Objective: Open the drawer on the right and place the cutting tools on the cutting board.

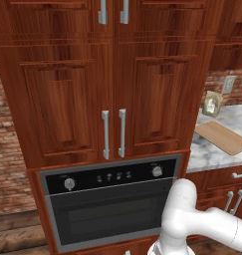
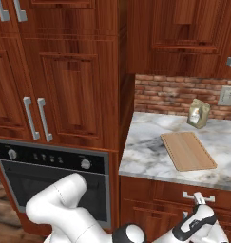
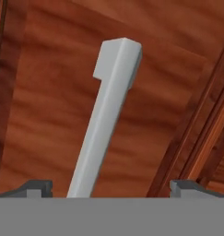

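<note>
Close-up, tool (image 3: 109,189) spread astride drawer (image 3: 49,115) handle (image 3: 106,120), cutting board (image 2: 187,150) on counter (image 2: 145,152).

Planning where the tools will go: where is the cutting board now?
The cutting board lies flat on the marble counter, right of the tall cabinets, in front of a small bag by the brick wall.

The drawer (image 2: 183,192) front is reddish-brown wood with smooth, visible grain, and its handle (image 3: 106,115) is matt silver metal. The cutting board (image 2: 187,150) is pale, matt wood on a glossy grey-white marble countertop (image 2: 145,152).
</note>
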{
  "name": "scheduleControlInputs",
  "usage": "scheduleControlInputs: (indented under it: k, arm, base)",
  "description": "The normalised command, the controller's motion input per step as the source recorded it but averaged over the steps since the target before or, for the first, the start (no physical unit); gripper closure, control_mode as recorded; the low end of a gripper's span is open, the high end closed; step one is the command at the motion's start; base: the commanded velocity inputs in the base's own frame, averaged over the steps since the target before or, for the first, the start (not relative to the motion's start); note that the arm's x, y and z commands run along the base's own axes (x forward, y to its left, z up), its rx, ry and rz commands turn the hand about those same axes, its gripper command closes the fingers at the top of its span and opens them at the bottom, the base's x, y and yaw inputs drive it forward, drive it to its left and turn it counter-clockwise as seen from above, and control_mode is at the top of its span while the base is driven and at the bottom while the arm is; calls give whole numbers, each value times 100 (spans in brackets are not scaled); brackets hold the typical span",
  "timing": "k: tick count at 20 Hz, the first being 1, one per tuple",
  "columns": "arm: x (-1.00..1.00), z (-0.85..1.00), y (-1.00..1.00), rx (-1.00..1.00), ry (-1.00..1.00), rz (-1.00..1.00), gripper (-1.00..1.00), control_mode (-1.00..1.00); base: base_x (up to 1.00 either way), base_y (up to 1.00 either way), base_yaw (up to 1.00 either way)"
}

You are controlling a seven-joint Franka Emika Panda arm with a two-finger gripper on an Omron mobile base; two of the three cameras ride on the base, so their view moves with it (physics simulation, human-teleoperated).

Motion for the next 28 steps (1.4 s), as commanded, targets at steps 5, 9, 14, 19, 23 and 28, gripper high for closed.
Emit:
scheduleControlInputs:
  k: [5,9,14,19,23,28]
  arm:
    - [32,-43,0,2,-9,0,-100,-100]
    - [46,-29,0,0,-1,-1,100,-100]
    - [31,-16,0,0,-3,-1,100,-100]
    - [16,-4,0,0,0,0,100,-100]
    - [1,-3,0,0,1,0,100,-100]
    - [-13,-6,0,-1,3,0,100,-100]
  base:
    - [0,0,0]
    - [0,0,0]
    - [0,0,0]
    - [0,0,0]
    - [0,0,0]
    - [0,0,0]
